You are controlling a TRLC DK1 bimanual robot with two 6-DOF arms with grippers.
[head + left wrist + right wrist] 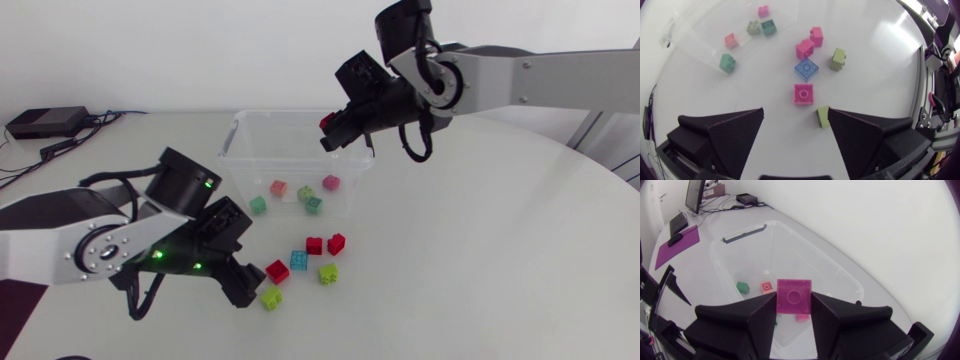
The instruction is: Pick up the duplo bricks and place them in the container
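Observation:
The clear container (pixel 238 131) stands at the back middle of the table with several small bricks in it. My right gripper (pixel 328 130) hangs over its right rim, shut on a red brick (pixel 793 296) above the container's inside (pixel 735 260). Several loose bricks lie in front of the container. Among them are a red one (pixel 277 270), a blue one (pixel 299 259) and a yellow-green one (pixel 271 297). My left gripper (pixel 796 112) is low over the table and open. The red brick (pixel 803 94) lies just ahead of it. The yellow-green brick (pixel 823 116) lies below one fingertip.
Two more red bricks (pixel 314 245) (pixel 336 243) and a green one (pixel 328 273) lie in front of the container, to the right of my left gripper. A black box with cables (pixel 45 122) sits at the table's far left.

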